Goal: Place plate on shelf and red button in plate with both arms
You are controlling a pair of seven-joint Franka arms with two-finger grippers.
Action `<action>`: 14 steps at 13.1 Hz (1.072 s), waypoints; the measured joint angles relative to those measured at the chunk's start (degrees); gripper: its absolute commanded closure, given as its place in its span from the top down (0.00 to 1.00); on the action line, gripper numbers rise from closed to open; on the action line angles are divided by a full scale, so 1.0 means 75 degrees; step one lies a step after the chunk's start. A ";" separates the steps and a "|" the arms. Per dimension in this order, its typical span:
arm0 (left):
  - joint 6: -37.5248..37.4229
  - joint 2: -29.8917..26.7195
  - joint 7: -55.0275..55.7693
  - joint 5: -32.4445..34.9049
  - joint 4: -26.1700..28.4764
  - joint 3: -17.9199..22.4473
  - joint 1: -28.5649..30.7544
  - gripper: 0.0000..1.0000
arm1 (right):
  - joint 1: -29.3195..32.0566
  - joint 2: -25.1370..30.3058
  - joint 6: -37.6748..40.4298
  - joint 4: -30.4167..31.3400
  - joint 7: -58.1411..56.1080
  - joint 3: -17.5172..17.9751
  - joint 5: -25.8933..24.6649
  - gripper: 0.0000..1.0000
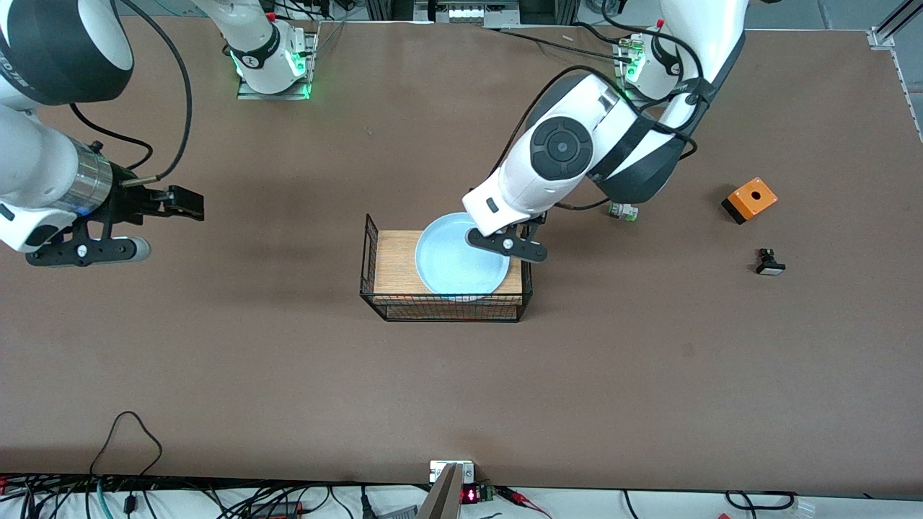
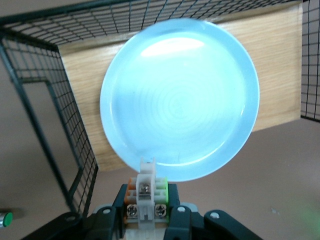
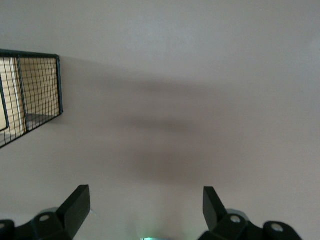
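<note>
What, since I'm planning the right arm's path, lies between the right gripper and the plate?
In the front view, from the right gripper: bare table, then the wire basket end wall and a strip of its wooden board before the plate.

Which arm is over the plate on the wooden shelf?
Left. Its pincer is already shut on a small connector block, right over the wire rack. The right pincer hangs open over bare table toward the right arm's end.

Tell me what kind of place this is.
Probably a robotics lab bench: two arm bases bolted along a brown table, loose cables along its edge, and test props, a wire rack and an orange button box.
</note>
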State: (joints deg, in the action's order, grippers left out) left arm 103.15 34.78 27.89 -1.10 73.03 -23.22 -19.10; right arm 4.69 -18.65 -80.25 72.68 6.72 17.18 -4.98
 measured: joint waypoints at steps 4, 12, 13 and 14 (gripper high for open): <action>0.0773 0.0729 0.0129 0.0154 -0.0648 0.0088 -0.0203 0.00 | 0.0023 0.0200 0.0331 0.0000 -0.0012 0.0028 0.0031 1.00; 0.1073 0.1181 0.0130 0.0385 -0.0781 0.0403 -0.0502 0.00 | 0.0133 0.0238 0.0496 0.0013 0.0269 -0.0042 0.0023 1.00; 0.1087 0.1183 0.0130 0.0386 -0.0786 0.0468 -0.0565 0.00 | 0.0143 0.0241 0.0419 0.0027 0.0278 -0.0100 0.0023 1.00; 0.1102 0.1183 0.0130 0.0388 -0.0792 0.0520 -0.0610 0.00 | 0.0103 0.0255 0.0303 0.0068 0.0282 -0.0203 0.0027 1.00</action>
State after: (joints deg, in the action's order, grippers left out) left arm 111.41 43.65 28.87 1.81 67.09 -19.32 -23.68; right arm 5.46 -16.73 -77.98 73.18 8.83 15.66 -4.78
